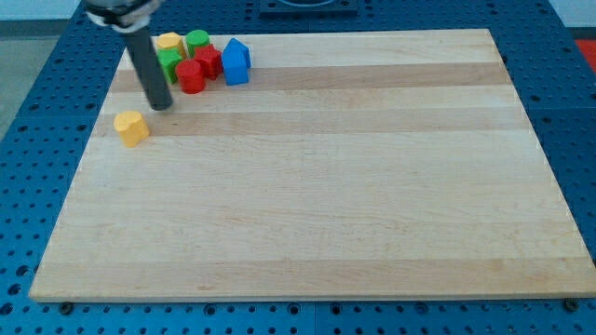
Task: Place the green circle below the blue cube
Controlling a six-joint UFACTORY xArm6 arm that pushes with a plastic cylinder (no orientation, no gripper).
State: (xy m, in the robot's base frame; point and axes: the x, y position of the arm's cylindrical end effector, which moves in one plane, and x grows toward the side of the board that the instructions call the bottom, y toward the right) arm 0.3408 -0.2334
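Inspection of the pale wooden counter (317, 186), resting on a blue perforated base (28, 140).

Landmark: the blue cube, with a blue triangular block (236, 61) just behind it, standing near the counter's top edge, toward the view's left.

Task item: the green round block (196, 41) sits to the view's upper left of the blue cube, at the top of a tight cluster. It is level with or above the blue cube, not below it.

Other items in the cluster, all to the view's left of the blue cube: a red block (209, 60) just beside it, shape unclear; a red round block (191, 76) lower and further left; a yellow block (169, 42) beside the green round one; a second green block (169, 61), partly hidden behind my rod, shape unclear.

Separate item: a yellow block (131, 127), well to the lower left of the blue cube and apart from the cluster.

Tool state: my tool is a plain dark rod with no parts to spread or press together; it pinches nothing. My tip (160, 105) rests on the counter to the lower left of the blue cube, between the cluster and the lone yellow block. Whether it touches any block I cannot tell.
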